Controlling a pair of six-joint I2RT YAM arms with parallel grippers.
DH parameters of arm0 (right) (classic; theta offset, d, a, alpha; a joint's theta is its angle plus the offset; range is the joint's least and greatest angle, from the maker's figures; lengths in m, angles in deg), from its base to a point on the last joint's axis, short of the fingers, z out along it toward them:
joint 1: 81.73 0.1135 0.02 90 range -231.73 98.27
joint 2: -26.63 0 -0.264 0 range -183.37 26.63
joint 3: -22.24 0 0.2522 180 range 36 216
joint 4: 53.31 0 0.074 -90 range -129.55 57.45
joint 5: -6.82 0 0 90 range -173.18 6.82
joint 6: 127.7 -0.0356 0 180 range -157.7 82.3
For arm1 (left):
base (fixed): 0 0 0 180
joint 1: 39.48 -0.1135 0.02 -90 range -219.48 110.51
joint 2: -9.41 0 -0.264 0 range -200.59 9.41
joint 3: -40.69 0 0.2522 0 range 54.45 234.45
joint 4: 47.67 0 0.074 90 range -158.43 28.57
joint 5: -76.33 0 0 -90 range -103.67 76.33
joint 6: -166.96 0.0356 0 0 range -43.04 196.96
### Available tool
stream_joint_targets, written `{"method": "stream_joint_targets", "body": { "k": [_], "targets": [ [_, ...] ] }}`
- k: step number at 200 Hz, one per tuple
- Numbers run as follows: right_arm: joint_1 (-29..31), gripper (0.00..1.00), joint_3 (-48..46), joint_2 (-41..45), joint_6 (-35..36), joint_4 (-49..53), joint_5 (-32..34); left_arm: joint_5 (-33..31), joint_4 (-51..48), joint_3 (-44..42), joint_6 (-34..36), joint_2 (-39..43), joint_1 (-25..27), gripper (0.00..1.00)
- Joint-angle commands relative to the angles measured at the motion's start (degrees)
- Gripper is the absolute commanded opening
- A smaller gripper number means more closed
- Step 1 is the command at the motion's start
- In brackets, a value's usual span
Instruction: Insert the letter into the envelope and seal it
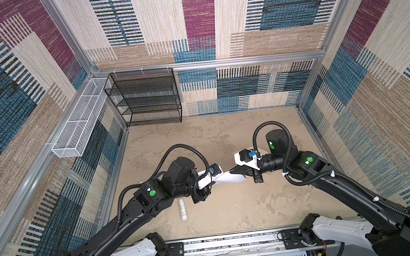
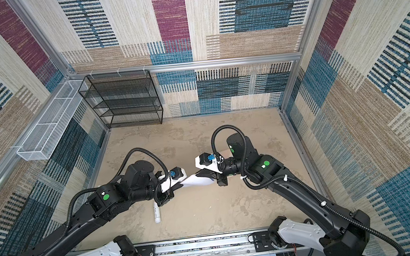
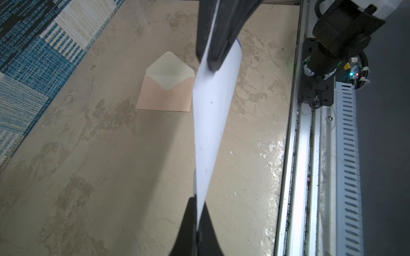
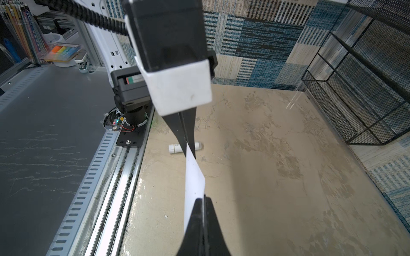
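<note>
Top views both show the letter (image 1: 228,179) held in the air above the middle of the desk (image 1: 231,215), spanning the gap between the two arms. The left gripper (image 1: 218,180) is clenched on the left end of the sheet, and the right gripper (image 1: 232,173) is clenched on the right end. Both pairs of jaws are pressed flat against the paper. The sheet is twisted along its length. Its plain white back faces the left wrist camera, and a thin blue edge shows at the end by the right gripper. The envelope (image 3: 166,95) lies flat on the right half of the desk, farther back than the letter and clear of it. Its pointed flap is open with the cream inner face up. In both top views the right arm covers most of it. A small white tube (image 1: 182,209) lies on the desk near the left gripper, on the near side. A black mesh shelf (image 1: 145,98) stands in the far left corner.
</note>
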Motion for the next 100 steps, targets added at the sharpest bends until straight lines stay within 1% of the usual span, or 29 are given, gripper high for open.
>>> {"method": "stream_joint_targets", "body": {
  "k": [1, 30, 40, 47, 53, 56, 63, 78, 100],
  "targets": [
    [-0.1, 0.00, -0.3, 0.2, 0.3, -0.9, 0.9, 0.1, -2.2, -0.4, -1.0, 0.0, -0.2, 0.00],
    [-0.1, 0.00, -0.6, 0.4, 0.2, -1.3, 1.6, 0.2, -2.4, -0.4, -1.1, 0.2, -0.2, 0.00],
    [-0.1, 0.05, -0.8, 0.6, 0.2, -1.6, 1.8, 0.2, -2.8, -0.3, -1.1, 0.1, -0.1, 0.00],
    [-0.1, 0.11, -0.8, 0.7, 0.1, -1.9, 1.6, 0.2, -3.1, -0.2, -1.1, -0.1, -0.1, 0.00],
    [-0.1, 0.23, -0.9, 0.8, 0.0, -2.2, 1.7, 0.0, -3.1, -0.1, -1.1, -0.3, -0.2, 0.00],
    [-0.1, 0.31, -1.0, 0.8, 0.0, -2.3, 1.6, -0.1, -3.1, -0.1, -1.2, -0.4, -0.1, 0.00],
    [-0.1, 0.39, -1.1, 0.9, -0.3, -2.6, 1.5, -0.3, -3.3, -0.1, -1.3, -0.5, -0.1, 0.00],
    [-0.1, 0.46, -1.0, 1.0, -0.6, -3.0, 0.9, -0.6, -3.1, 0.0, -1.6, -1.1, -0.1, 0.00],
    [-0.1, 0.52, -1.1, 0.5, -1.3, -3.7, -0.5, -1.6, -2.3, -0.1, -2.0, -1.5, -0.2, 0.00]
  ]
}}
